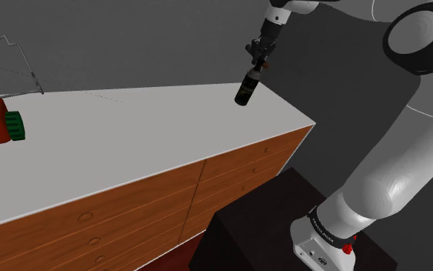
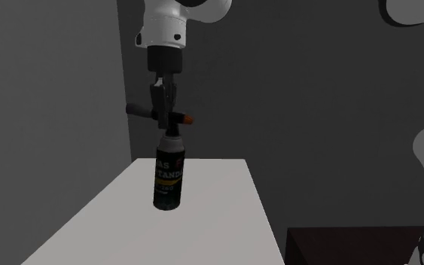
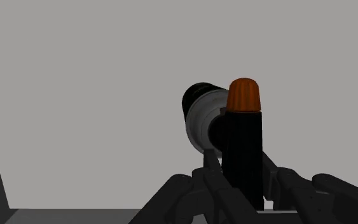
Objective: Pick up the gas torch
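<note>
One black gas torch [image 2: 169, 177], head clamped in end effector [image 2: 164, 114], over white worktop [image 1: 130, 131] atop wooden drawers [image 1: 207, 192]; grey walls [image 2: 315, 75].

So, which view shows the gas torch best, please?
The second exterior view: the gas torch hangs whole, label facing, in the tool. The shoulder view shows it distant; the wrist view, end-on past its orange tip.
</note>
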